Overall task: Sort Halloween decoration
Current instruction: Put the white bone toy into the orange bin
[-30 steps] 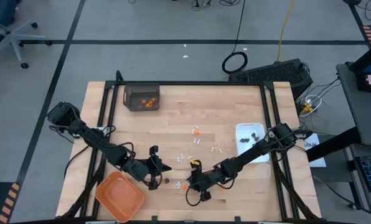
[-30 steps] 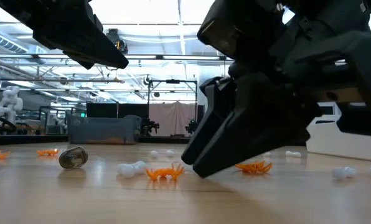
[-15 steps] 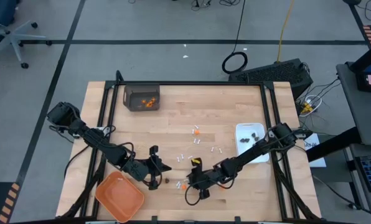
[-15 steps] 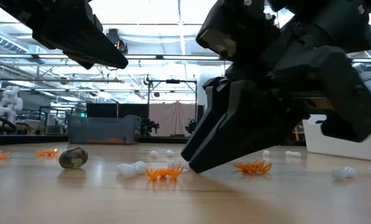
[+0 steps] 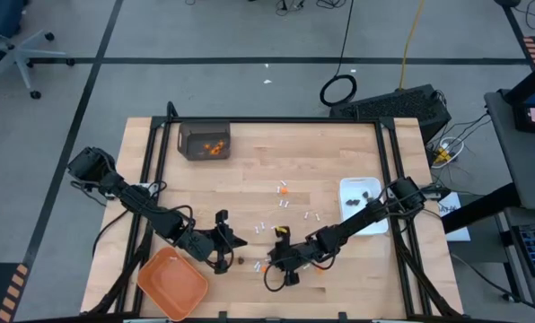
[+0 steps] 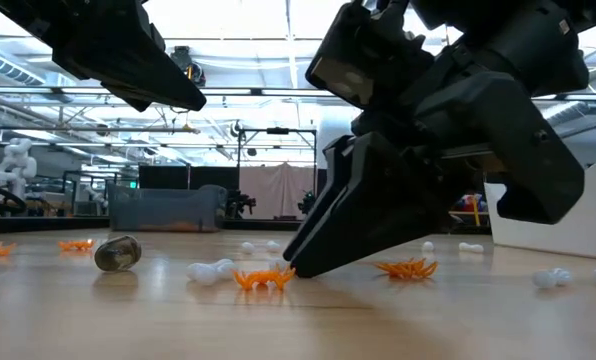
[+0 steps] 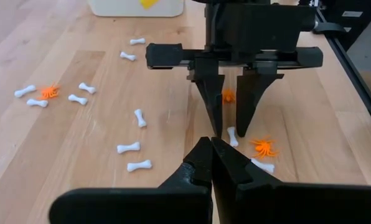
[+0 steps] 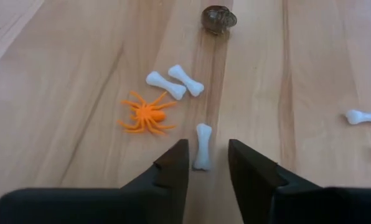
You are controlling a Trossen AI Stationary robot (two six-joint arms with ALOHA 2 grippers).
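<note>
Wooden table [image 5: 249,179] is strewn w/ small decorations, mostly near its front centre. Right hand [image 8: 205,163] is lowered there, fingers parted, straddling one white bone [image 8: 202,146]; an orange spider [image 8: 146,116] lies just beside it, a dark bit [image 8: 218,18] farther off. For a clean pick, fingers should be centred across the bone's shank and closed w/o catching the spider. Left hand [image 7: 211,163] is closed, empty, hovering opposite.

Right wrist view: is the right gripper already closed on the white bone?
No. The right gripper stands open, its fingers on either side of the white bone, with wood showing between each finger and the bone.
</note>
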